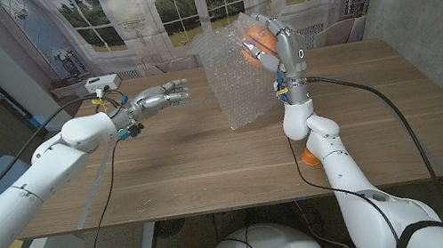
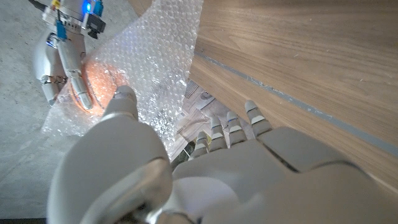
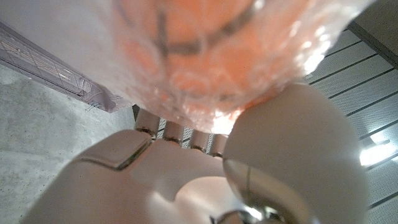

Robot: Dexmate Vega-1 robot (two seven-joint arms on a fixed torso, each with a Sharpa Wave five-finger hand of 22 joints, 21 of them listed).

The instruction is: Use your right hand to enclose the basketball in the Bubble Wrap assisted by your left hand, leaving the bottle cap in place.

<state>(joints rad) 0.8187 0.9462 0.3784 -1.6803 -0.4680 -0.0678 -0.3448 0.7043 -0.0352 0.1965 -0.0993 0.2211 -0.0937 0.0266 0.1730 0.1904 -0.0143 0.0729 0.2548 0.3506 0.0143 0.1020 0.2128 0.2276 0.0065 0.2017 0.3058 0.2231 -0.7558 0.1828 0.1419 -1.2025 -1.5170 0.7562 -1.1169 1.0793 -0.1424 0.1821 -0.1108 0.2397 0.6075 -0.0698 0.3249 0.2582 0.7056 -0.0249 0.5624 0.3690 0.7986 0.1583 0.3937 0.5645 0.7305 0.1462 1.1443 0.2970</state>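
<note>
Over the wooden table (image 1: 209, 157), your right hand (image 1: 273, 43) clutches the light basketball (image 1: 254, 39) through slippery, floppy Bubble Wrap (image 1: 232, 81); catch the hanging edge with your spread left hand (image 1: 159, 98).

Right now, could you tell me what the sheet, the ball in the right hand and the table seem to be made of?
Bubble wrap: clear plastic film, glossy, with rows of small air pockets. Basketball: orange with dark seam lines, probably rubber or foam; the wrap blurs its surface, so I cannot say which. The right hand holds it. Table: brown wood grain, matte; whether solid or veneer is unclear.
</note>
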